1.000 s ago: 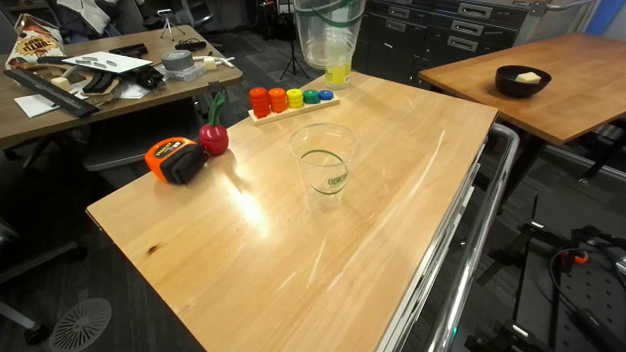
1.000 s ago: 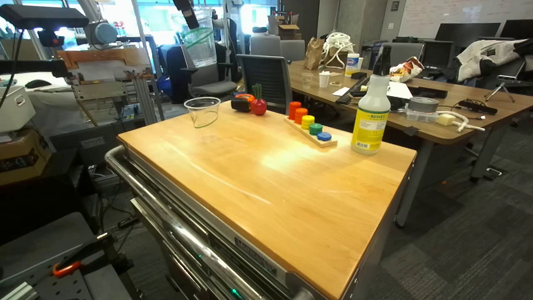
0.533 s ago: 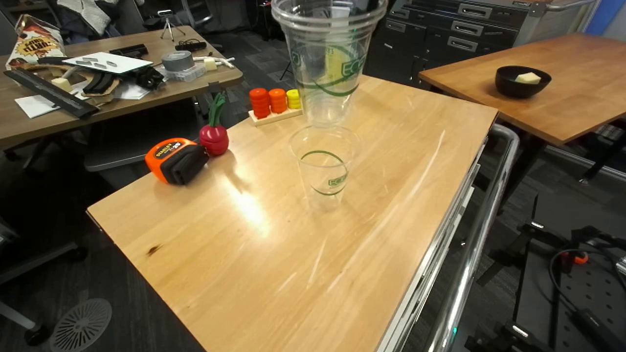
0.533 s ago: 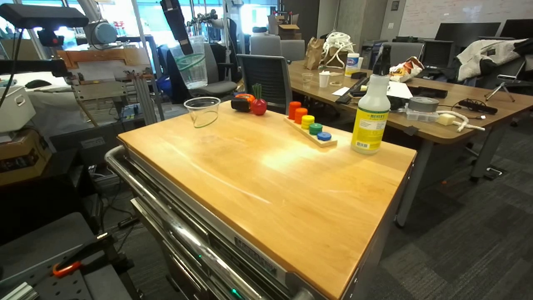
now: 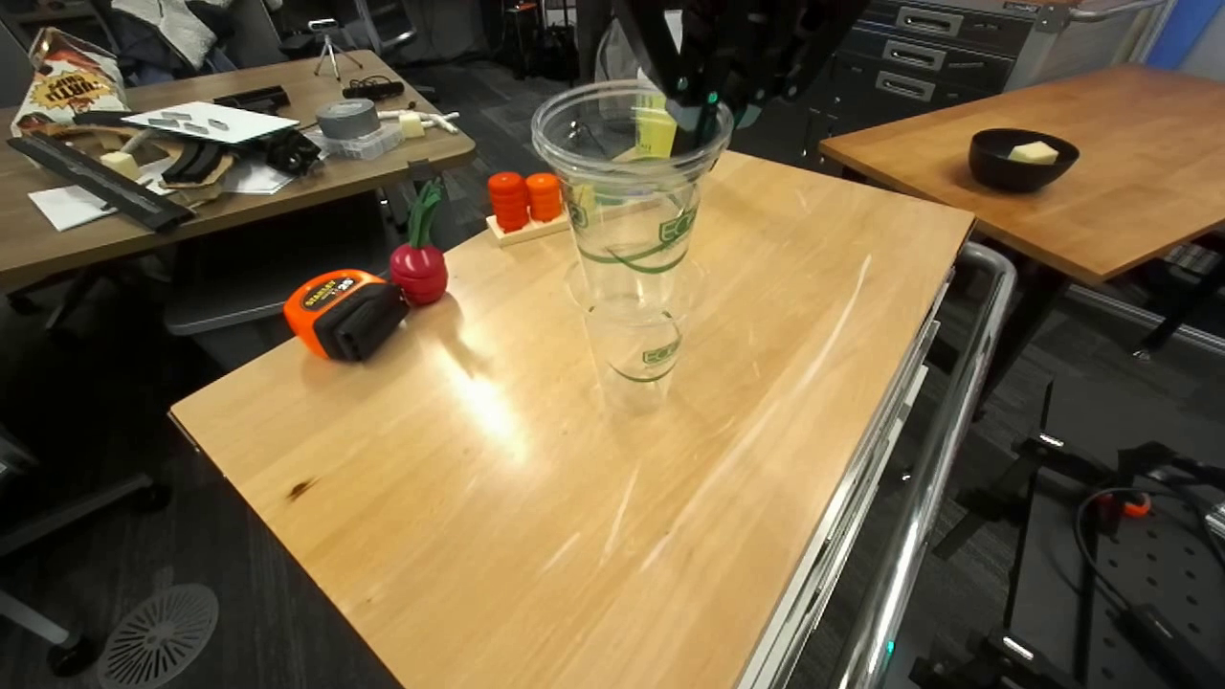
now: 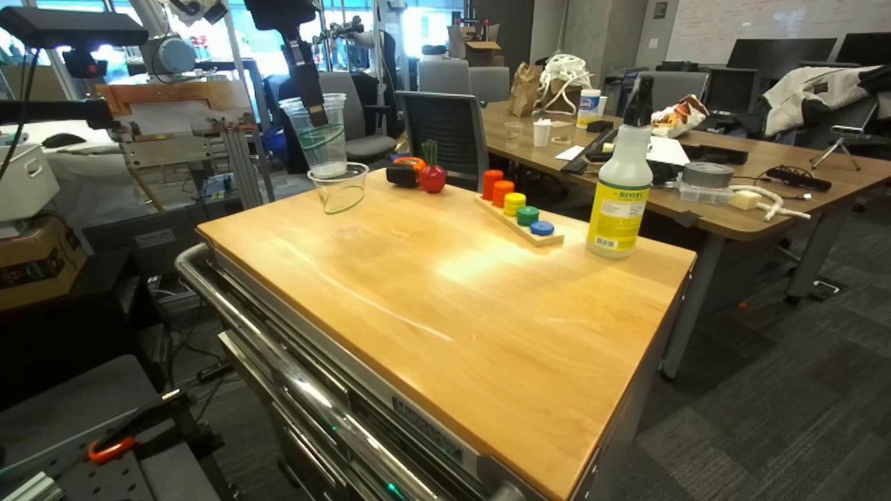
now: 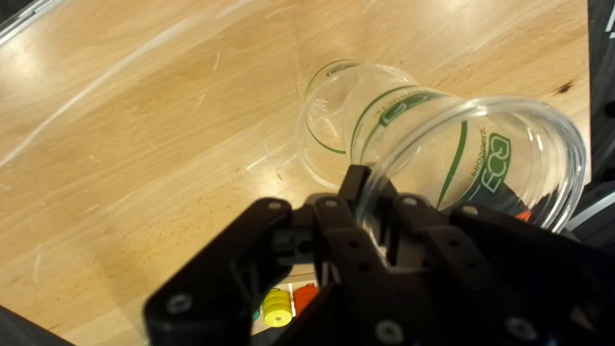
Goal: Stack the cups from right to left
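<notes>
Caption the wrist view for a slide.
Black gripper holding nested green-printed clear plastic tumblers by the rim, base at the mouth of another clear tumbler on a pale wooden tabletop.

Pale wooden tabletop (image 6: pixel 418 299) with one clear cup (image 5: pixel 632 364), tape measure (image 5: pixel 345 314) beside red radish (image 5: pixel 419 272), disc rack (image 6: pixel 548 241), spray bottle (image 6: pixel 618 202).
</notes>
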You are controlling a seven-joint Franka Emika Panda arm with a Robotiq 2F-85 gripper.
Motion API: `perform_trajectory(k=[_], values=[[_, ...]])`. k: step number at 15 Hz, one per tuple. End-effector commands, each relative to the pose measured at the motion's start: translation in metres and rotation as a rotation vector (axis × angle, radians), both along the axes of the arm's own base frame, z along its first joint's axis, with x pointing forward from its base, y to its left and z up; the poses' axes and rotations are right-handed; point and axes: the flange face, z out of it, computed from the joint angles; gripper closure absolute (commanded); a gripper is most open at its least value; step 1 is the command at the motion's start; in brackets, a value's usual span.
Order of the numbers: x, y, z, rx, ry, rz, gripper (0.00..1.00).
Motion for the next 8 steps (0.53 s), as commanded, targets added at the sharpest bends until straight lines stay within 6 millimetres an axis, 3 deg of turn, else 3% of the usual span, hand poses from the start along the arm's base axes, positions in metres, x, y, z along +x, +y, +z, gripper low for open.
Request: perform_trajectory(k=[1,3,4,5,6,8], values=[[0.003,-0.002,-0.007,0.002,-0.017,0.042,0.98],[0.003,-0.002,-0.012,-0.002,-0.007,0.059,0.98],[0.003,-0.001,-0.014,-0.005,-0.005,0.066,0.93],[0.004,-0.002,-0.016,-0.01,-0.004,0.073,0.68],[0.004,-0.003,-0.017,-0.013,-0.004,0.076,0.68],[0.005,-0.005,-0.018,-0.019,-0.007,0.076,0.57]])
